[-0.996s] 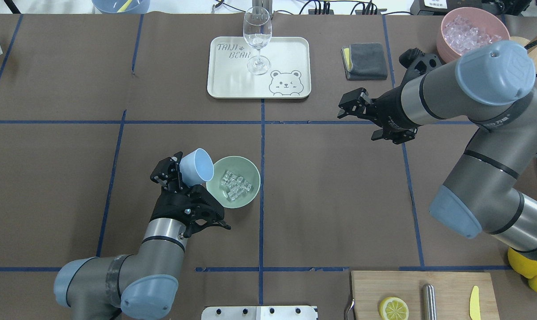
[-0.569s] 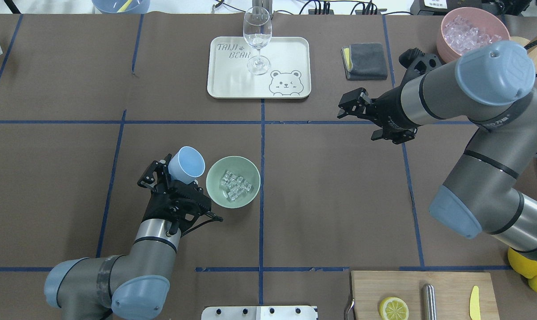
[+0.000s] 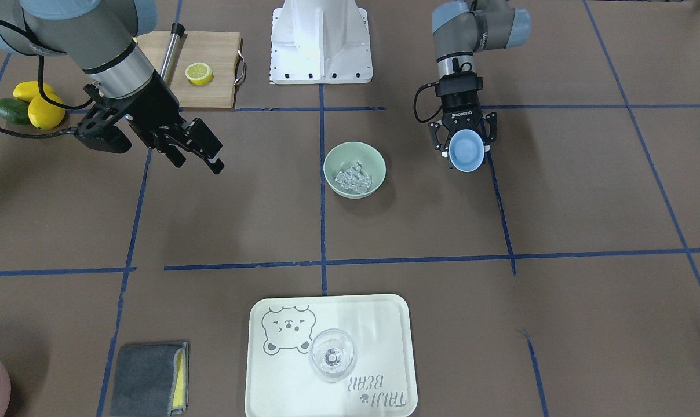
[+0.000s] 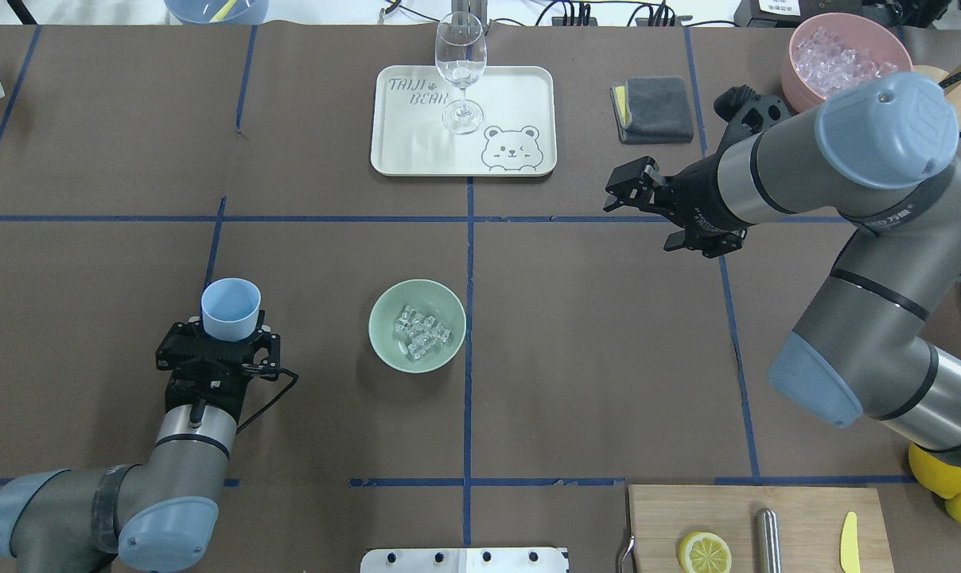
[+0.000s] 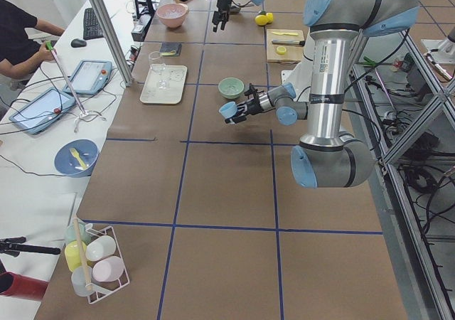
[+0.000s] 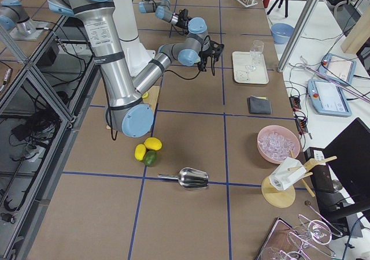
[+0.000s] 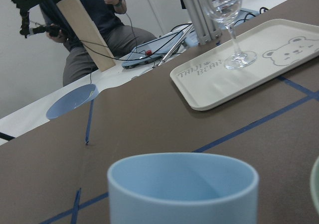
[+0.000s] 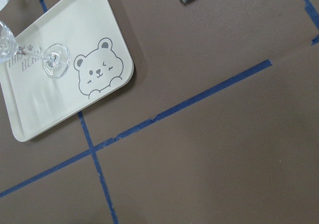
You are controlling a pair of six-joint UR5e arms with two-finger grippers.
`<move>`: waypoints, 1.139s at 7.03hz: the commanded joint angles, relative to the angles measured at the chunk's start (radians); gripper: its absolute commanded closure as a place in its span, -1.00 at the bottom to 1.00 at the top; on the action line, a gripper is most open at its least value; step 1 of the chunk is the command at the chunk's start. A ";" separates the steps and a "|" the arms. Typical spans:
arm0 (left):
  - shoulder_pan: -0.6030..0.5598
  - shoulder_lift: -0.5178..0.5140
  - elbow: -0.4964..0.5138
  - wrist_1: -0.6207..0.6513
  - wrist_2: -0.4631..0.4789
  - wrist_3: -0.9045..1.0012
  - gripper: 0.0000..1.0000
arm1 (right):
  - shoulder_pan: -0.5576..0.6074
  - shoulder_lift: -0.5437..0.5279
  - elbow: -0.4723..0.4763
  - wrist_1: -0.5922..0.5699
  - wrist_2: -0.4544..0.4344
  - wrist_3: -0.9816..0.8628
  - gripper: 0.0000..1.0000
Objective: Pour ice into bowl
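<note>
ice [image 4: 423, 332] in bowl [image 4: 383, 344], left fingers [image 3: 441, 143] well apart, gripping cup [image 4: 230, 309]

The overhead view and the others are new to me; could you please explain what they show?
A two-armed robot works at a taped brown table, filmed at once by several cameras: one overhead behind the robot, one facing it, one at each table end, one on each wrist. The left gripper holds an upright light blue cup that looks empty. The right gripper is open and holds nothing. On the table between them stands the mint-green bowl with the ice in it. Farther off are a tray with a wine glass, a grey cloth, a pink container of clear pieces and a cutting board.
</note>
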 commanded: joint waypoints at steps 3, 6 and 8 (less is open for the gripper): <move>-0.033 0.189 0.017 -0.112 0.034 -0.195 1.00 | -0.001 0.002 0.003 0.000 0.000 0.000 -1.00; -0.091 0.247 0.188 -0.486 0.035 -0.196 1.00 | -0.002 0.003 0.008 0.000 -0.002 0.002 -1.00; -0.093 0.287 0.337 -0.819 0.060 -0.095 1.00 | -0.002 0.003 0.011 0.000 -0.002 0.002 -1.00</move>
